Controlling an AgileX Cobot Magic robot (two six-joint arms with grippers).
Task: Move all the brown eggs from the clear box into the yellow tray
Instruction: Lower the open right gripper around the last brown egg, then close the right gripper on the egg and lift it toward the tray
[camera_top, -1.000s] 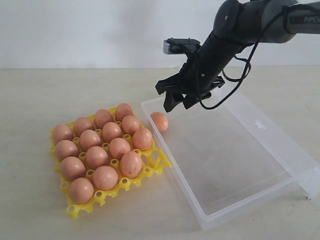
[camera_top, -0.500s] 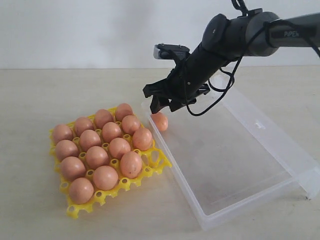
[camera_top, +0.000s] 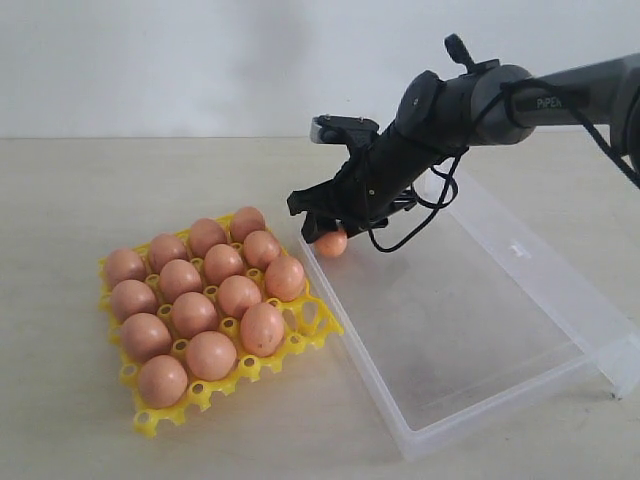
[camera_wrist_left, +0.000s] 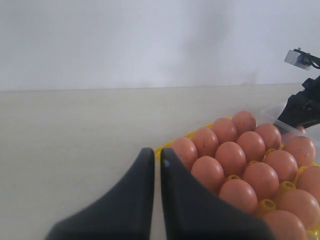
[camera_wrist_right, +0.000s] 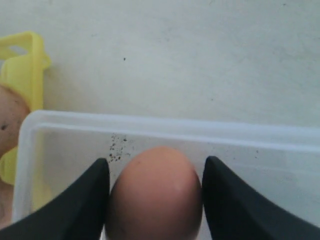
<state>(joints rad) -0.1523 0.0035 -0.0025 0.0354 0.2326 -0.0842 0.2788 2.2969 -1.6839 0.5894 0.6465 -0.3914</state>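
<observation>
Right, your right gripper (camera_top: 328, 231) is down inside the clear box (camera_top: 455, 325), its jaws spread wide astride the last brown egg (camera_wrist_right: 155, 197). Each jaw sits close to a flank, and no firm clamp shows yet. That egg rests on the box floor, tucked into the corner nearest the yellow tray (camera_top: 316, 322). Your left gripper (camera_wrist_left: 156, 167) hangs over the worktop (camera_top: 80, 190) beside the tray, its jaws drawn to a thin slit with nothing between them. The main risk, as I judge it, is the corner. The outer jaw has little room beside the box wall, so it could catch the rim and drag the light box, or nudge the egg so it rolls before you close. Squeeze too hard and the shell may crack. Squeeze too softly and the rounded shell may squirt out on the lift and land on the brown eggs (camera_top: 222, 264) already seated. The one empty cup (camera_top: 308, 312) is hemmed in by neighbouring eggs, so jaws held this wide could knock them when you lower. By my count there are fifteen eggs in the tray, one in the box and one cup free. There is one tray and one box, and two arms, of which only the right is working.
</observation>
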